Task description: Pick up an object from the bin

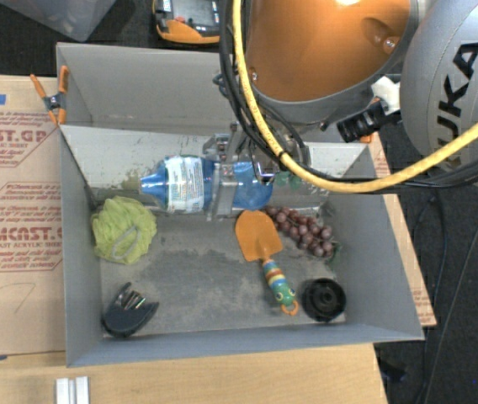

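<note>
While the silver KUKA arm (454,66) is hanging in from three o'clock: the gripper (226,183) is sitting low at twelve o'clock in the grey metal bin (214,276), right over the clear plastic bottle with the blue label (178,183), which is lying on its side near the back wall.
Jaws: I cannot tell whether they are open or closed, as the orange wrist cover (323,32) is hanging right above them.
Bottle risk: it is round and slick, so an off-centre squeeze could be sending it rolling or squirting out sideways.
Neighbour risk: the orange plastic toy shovel (258,236) and the bunch of dark purple plastic grapes (306,230) are lying just beside it at four o'clock, so either could be getting snagged or dragged.
Wall risk: the sloping back wall is crowding the gripper, so it could be scraping metal.
</note>
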Motion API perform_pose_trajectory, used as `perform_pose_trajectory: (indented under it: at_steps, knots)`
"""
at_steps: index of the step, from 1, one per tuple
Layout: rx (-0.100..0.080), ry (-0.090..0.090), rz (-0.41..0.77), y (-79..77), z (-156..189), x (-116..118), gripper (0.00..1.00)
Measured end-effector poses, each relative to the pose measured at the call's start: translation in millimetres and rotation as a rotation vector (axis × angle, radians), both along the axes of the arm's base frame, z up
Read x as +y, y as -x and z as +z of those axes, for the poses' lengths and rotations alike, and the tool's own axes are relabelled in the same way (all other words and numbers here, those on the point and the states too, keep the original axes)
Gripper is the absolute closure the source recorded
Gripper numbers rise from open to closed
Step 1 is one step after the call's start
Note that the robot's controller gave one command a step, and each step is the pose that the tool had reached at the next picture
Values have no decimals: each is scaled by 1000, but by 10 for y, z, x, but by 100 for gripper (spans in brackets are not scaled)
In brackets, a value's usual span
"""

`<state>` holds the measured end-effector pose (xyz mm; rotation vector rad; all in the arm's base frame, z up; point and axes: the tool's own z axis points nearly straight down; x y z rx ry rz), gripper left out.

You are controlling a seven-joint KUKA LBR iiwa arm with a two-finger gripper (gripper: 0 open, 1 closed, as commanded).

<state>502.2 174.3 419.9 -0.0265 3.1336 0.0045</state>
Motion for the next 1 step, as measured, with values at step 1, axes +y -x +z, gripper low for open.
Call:
perform_pose_trajectory:
  at_steps: [1]
  knots:
    - [13, 3, 8, -170, 292, 306, 0]
